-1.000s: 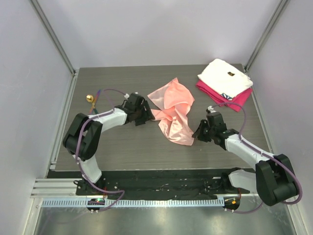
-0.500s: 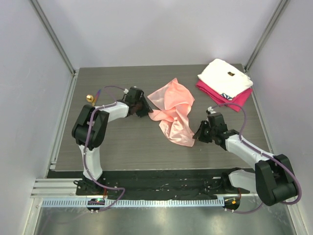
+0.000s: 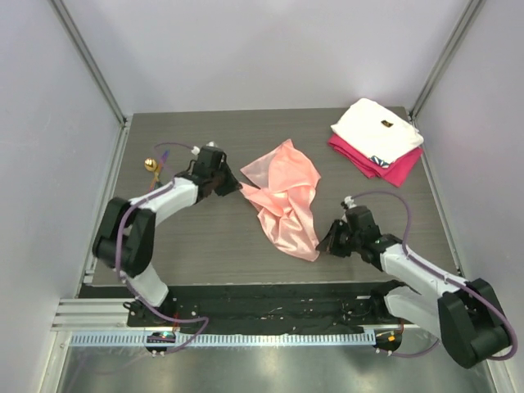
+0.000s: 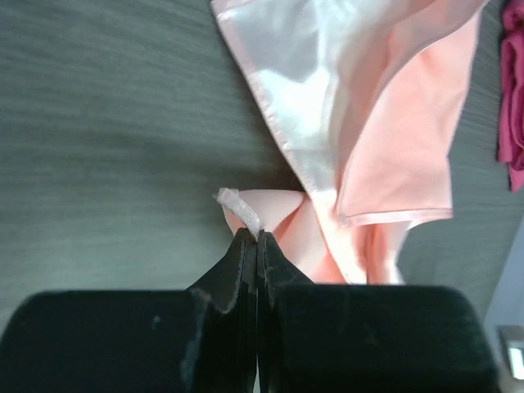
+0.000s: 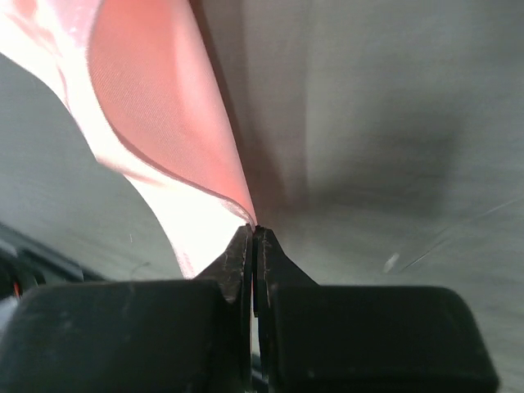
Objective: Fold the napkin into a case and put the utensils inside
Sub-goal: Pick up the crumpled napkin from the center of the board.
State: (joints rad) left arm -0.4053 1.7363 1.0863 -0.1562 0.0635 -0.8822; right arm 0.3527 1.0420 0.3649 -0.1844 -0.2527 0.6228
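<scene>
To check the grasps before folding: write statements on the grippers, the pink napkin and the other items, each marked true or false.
1. The left gripper is shut on a corner of the thin, shiny salmon-pink cloth napkin. True.
2. The right gripper hangs open, clear of the napkin. False: it is shut on the napkin's edge.
3. The folded white cloth lies on the folded magenta cloth. True.
4. The gold-bowled utensil rests on the napkin. False: it lies apart, near the dark table's left edge.
</scene>
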